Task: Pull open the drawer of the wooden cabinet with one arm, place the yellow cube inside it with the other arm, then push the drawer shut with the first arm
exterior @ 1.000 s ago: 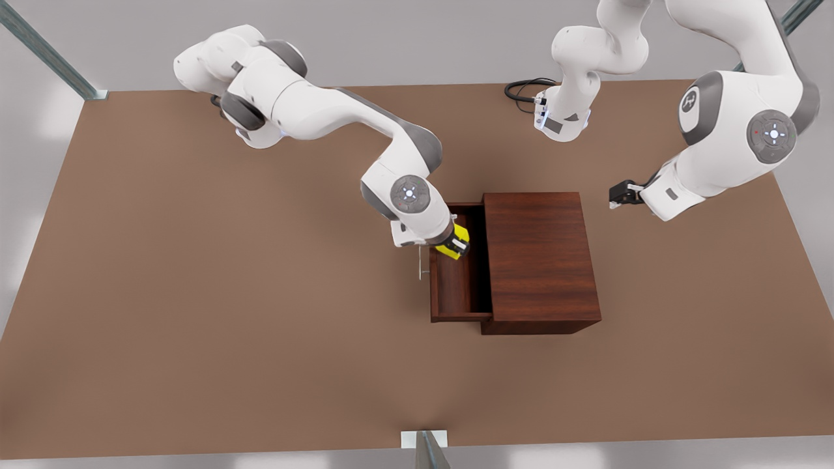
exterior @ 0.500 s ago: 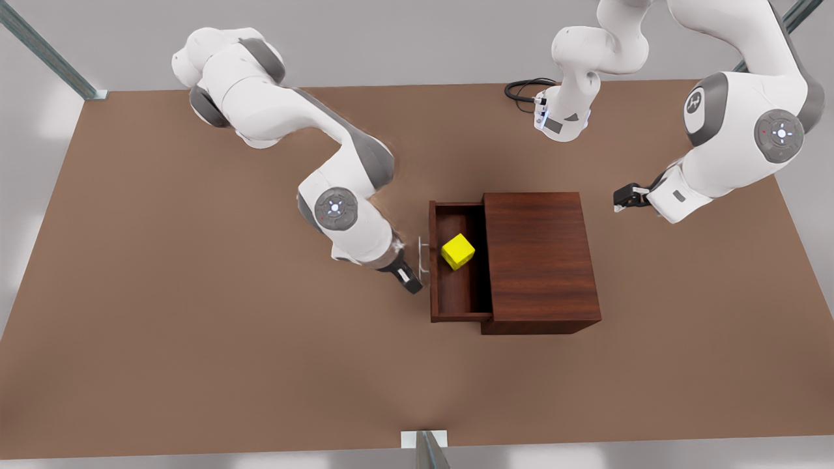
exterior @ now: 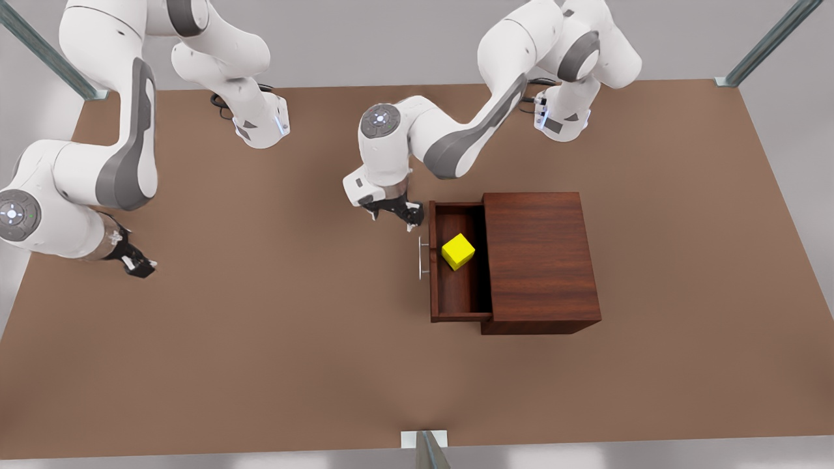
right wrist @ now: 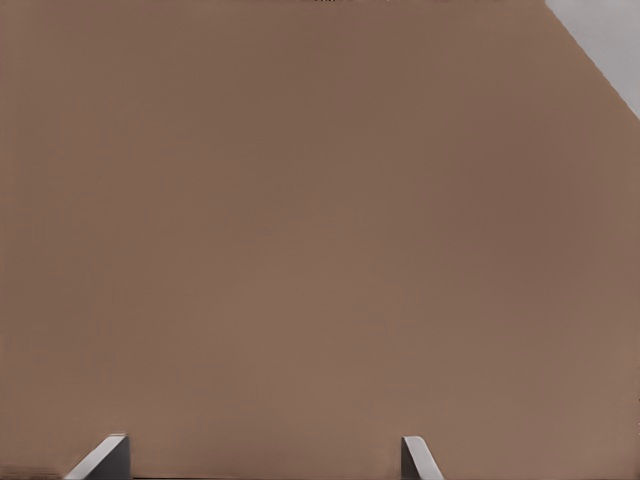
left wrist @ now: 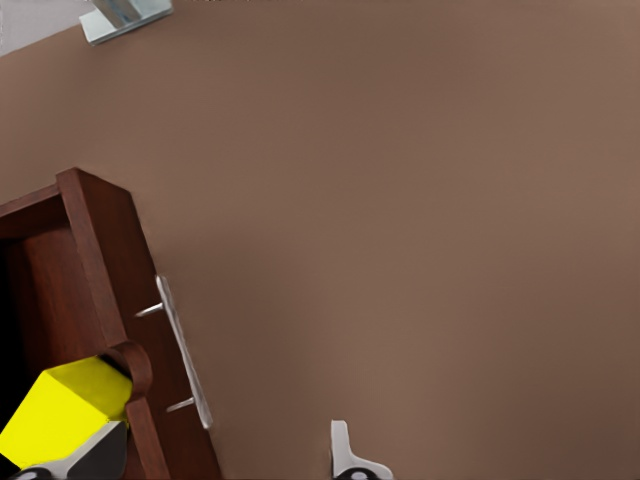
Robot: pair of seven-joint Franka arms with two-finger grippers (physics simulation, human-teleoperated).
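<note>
Yellow cube [exterior: 458, 251] lies loose in the pulled-out drawer [exterior: 456, 296] of the wooden cabinet [exterior: 539, 260].
From the left wrist view the silver handle [left wrist: 184, 352] stands clear of the drawer front, a detail thin in the front view; the left gripper [exterior: 396, 212] hovers released beside the drawer's far corner. The right gripper [exterior: 133, 262] waits, fingers [right wrist: 102, 458] spread, over bare table [exterior: 260, 365] at the front view's left.
</note>
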